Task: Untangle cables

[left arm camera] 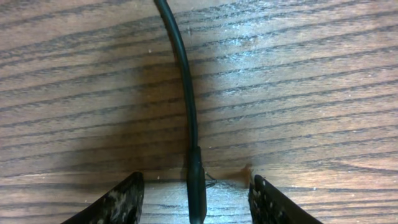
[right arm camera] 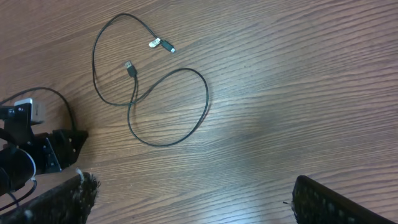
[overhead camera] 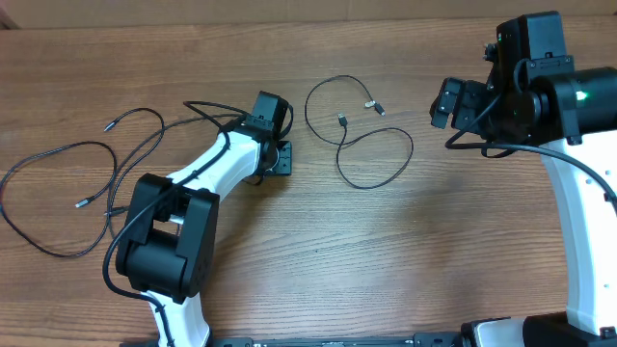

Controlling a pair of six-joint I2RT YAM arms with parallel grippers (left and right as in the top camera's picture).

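One thin black cable (overhead camera: 374,162) lies alone in a loose loop mid-table, with its two silver-tipped plugs (overhead camera: 374,106) near each other. It also shows in the right wrist view (right arm camera: 168,106). Other black cables (overhead camera: 67,198) lie in loose overlapping loops at the left. My left gripper (overhead camera: 280,159) is low over the table and open. In the left wrist view a black cable (left arm camera: 185,81) and its thicker end lie on the wood between the spread fingers (left arm camera: 196,190), unclamped. My right gripper (overhead camera: 446,102) is open and empty (right arm camera: 193,190), raised to the right of the lone cable.
The wooden table (overhead camera: 386,260) carries everything. The left arm (overhead camera: 193,193) lies across the left cables, with its own thicker black wires along it. The left gripper shows at the left edge of the right wrist view (right arm camera: 37,149). The right arm's base (overhead camera: 578,212) stands at the right.
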